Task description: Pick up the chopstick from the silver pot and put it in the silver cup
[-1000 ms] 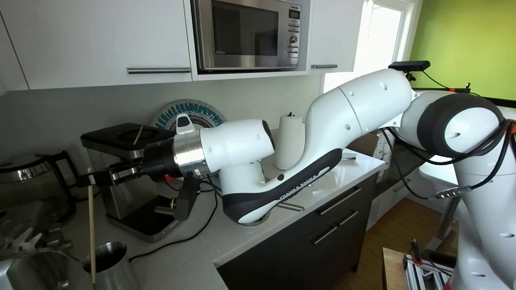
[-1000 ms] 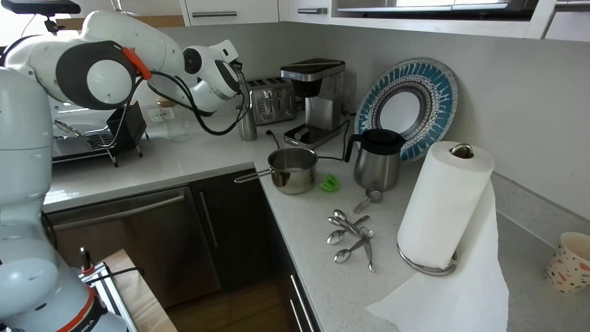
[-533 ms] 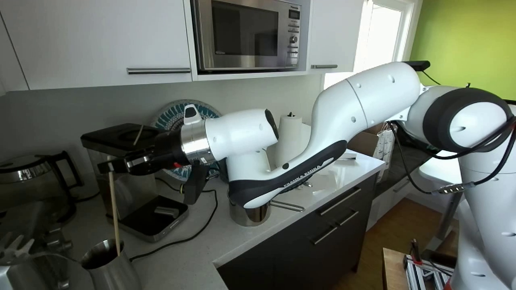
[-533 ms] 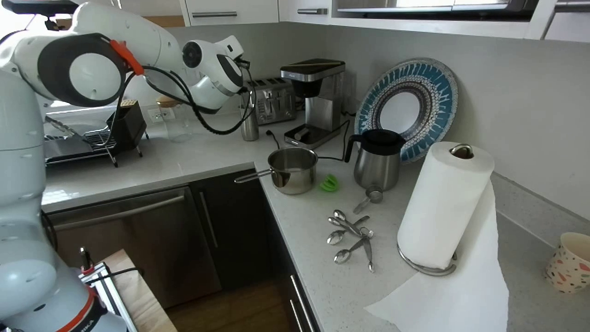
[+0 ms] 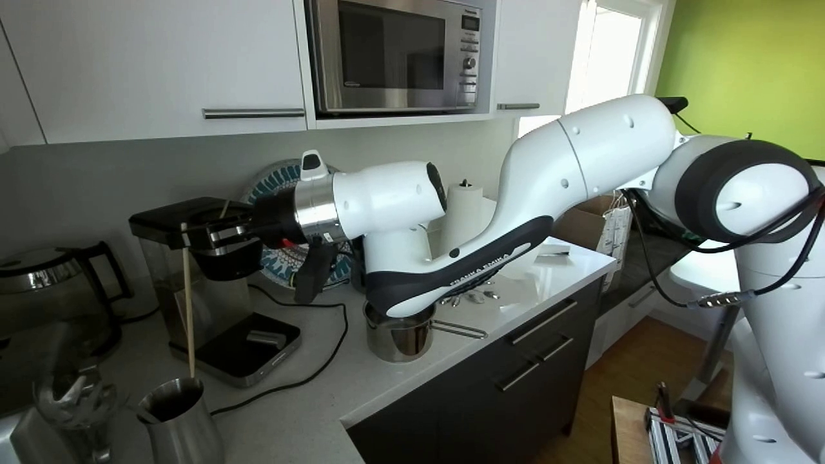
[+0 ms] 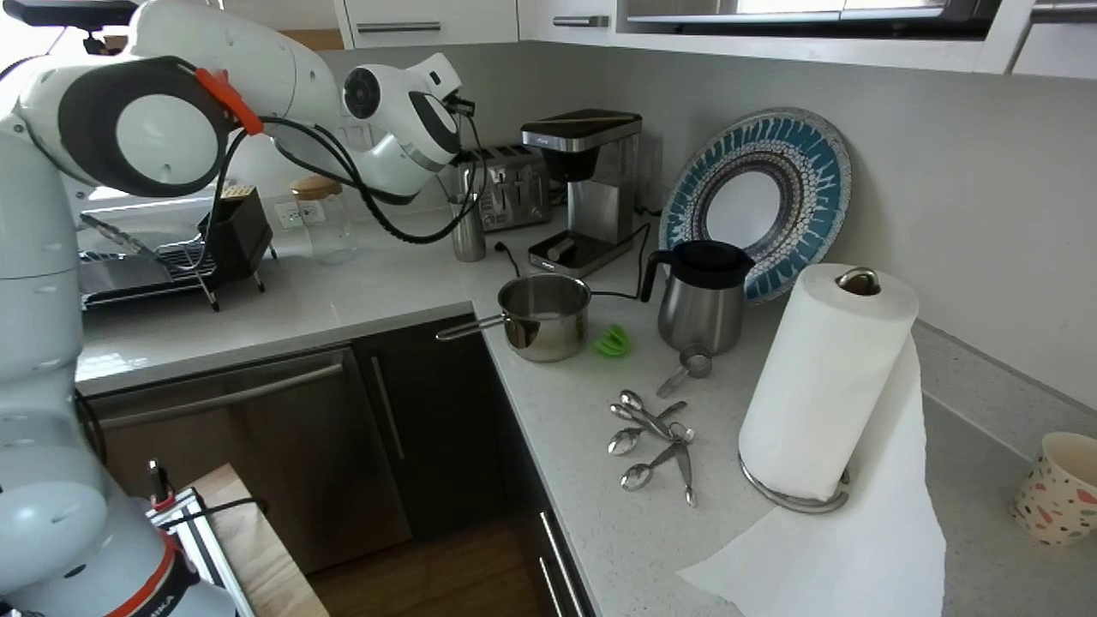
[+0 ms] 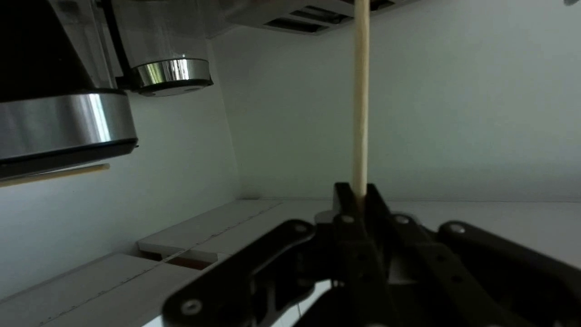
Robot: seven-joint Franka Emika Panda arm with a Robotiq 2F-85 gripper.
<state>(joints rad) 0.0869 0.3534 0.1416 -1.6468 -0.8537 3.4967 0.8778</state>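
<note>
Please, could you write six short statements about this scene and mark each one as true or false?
1. The pincer grips a chopstick. True.
2. The chopstick lies flat. False: it is held nearly upright; in an exterior view its lower end shows at the rim of the cup, inside or behind I cannot tell.
3. The pot stands on the counter. True.
4. The spoons are inside the pot. False: they lie on the counter.
5. A second stick lies on top of the coffee maker. True.
6. The paper roll lies on its side. False: it stands on end.
</note>
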